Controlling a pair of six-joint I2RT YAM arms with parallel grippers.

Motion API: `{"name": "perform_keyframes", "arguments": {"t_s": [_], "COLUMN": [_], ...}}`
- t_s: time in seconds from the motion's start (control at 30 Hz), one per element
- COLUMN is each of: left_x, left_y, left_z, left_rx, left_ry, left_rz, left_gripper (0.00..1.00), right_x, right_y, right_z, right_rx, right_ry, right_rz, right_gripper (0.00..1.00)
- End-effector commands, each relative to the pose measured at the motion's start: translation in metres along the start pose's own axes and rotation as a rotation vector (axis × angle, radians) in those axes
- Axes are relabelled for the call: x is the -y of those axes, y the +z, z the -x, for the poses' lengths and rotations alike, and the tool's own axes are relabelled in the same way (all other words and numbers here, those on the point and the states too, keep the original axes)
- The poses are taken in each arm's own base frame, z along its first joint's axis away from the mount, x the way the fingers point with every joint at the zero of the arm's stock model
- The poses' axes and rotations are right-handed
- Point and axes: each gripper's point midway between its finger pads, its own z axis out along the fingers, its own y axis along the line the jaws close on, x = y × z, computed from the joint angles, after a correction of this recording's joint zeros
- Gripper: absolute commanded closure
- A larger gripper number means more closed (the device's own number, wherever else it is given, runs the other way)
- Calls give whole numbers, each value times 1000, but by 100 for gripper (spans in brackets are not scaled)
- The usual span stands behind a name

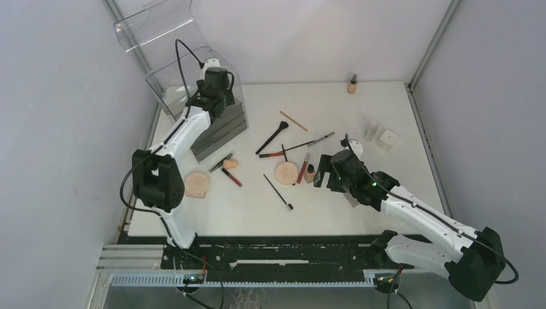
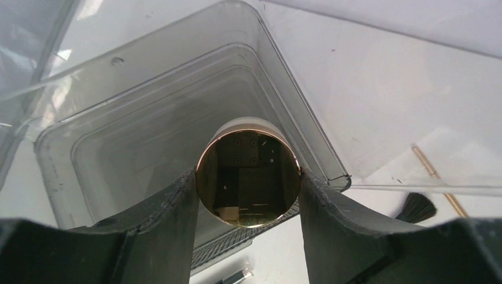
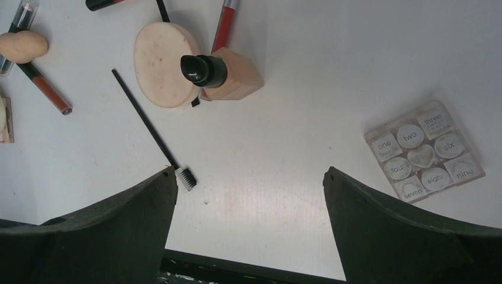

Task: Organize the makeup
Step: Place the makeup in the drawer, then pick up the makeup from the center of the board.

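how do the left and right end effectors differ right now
The left end effector is shut on a round mirrored compact; the right end effector is open and empty. The left hangs over the clear box; the right over the table. Both have dark curved fingers.

The white counter [image 1: 360,109] carries scattered makeup. A round tan puff [image 1: 286,172] lies just beside a black-capped beige bottle [image 1: 310,172], with a peach sponge [image 1: 230,164] further left. A thick black brush [image 1: 272,138] and a thin black wand [image 1: 278,192] lie mid-counter, and a white cube box [image 1: 387,138] sits apart (far right).
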Motion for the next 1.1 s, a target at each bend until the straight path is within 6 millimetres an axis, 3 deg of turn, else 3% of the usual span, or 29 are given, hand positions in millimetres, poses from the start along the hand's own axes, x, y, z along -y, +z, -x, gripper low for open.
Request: {"name": "perform_keyframes", "arguments": {"t_s": [0.0,0.07,0.13,0.2,0.23,0.4,0.47,0.53,0.6,0.73,0.83,1.07], "left_x": [10,10,10,7,6,0,-2,-3,10,51,82,171], "left_y": [7,10,14,16,16,-9,-39,-66,-100,-165,-193,-232], "left_z": [19,16,13,13,14,35,49,45,39,-7,-54,-159], "left_rx": [70,66,60,54,52,86,129,154,178,150,79,-117], "left_ry": [-57,-58,-56,-51,-46,-53,-86,-109,-101,-7,34,170], "left_rz": [-36,-33,-24,-10,-4,-15,-42,-78,-166,-329,-448,-694], "left_gripper": [74,68,45,13,7,4,5,5,5,3,3,0], "right_x": [-2,-1,-2,-2,-2,-2,-4,-4,-4,-12,-4,65], "right_y": [-5,-5,-6,-6,-7,-7,-6,-6,-6,-15,-27,-60], "right_z": [4,4,5,5,5,4,5,6,7,18,32,51], "right_rx": [27,26,29,30,30,34,41,47,54,93,164,349], "right_ry": [14,14,14,14,14,20,29,39,44,58,86,209], "right_rz": [8,7,11,14,14,18,29,28,28,69,45,-184], "right_gripper": [2,2,2,2,2,2,2,2,2,3,3,2]}}
